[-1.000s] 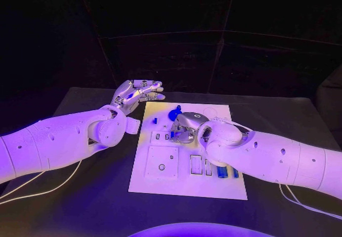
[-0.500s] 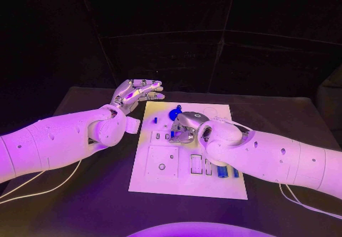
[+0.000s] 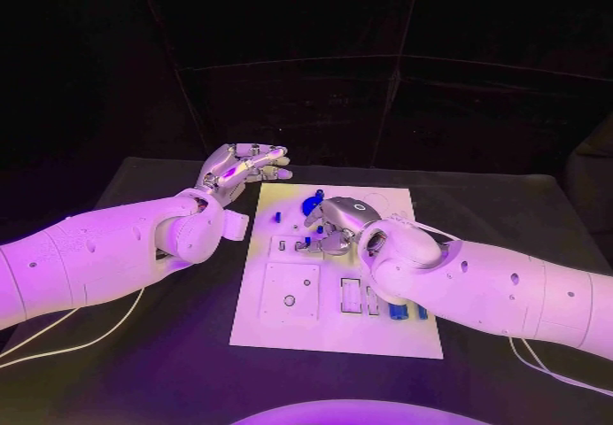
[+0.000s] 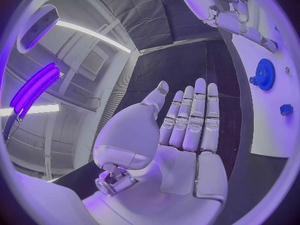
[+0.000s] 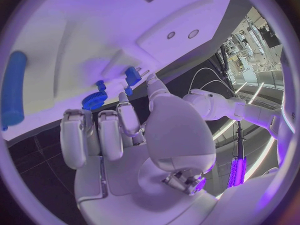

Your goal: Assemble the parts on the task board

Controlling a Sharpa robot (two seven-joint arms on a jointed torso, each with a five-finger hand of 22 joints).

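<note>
R hand point(image 3: 335, 223) sits low over the middle of the task board point(image 3: 335, 341), fingers curled down around a small blue part point(image 5: 132, 76) near the board's centre slots. Wrist view shows fingertips right at that piece, but can't tell if it's actually pinched or just touched; grip unclear. R arm comes in from the near right, forearm across the board's right half, wrist bent down.

L hand point(image 3: 243, 170) is off the board, just beside its far left corner above the tabletop point(image 3: 141, 354), flat, fingers straight and close together, holding nothing (wrist view: bare palm).

Progress, judged: early-mid. Blue gear point(image 3: 312, 204) sits at the board's far end w/ a small blue peg point(image 3: 277, 215) just beside it. Two blue pieces point(image 3: 407, 310) lie by the slots at the near right, partly hidden under the R forearm; look not yet placed. Several rectangular slots and the square plate w/ hole on the near left look unfilled. So most of the fitting is left; current step prob. seating the small part mid-board.
</note>
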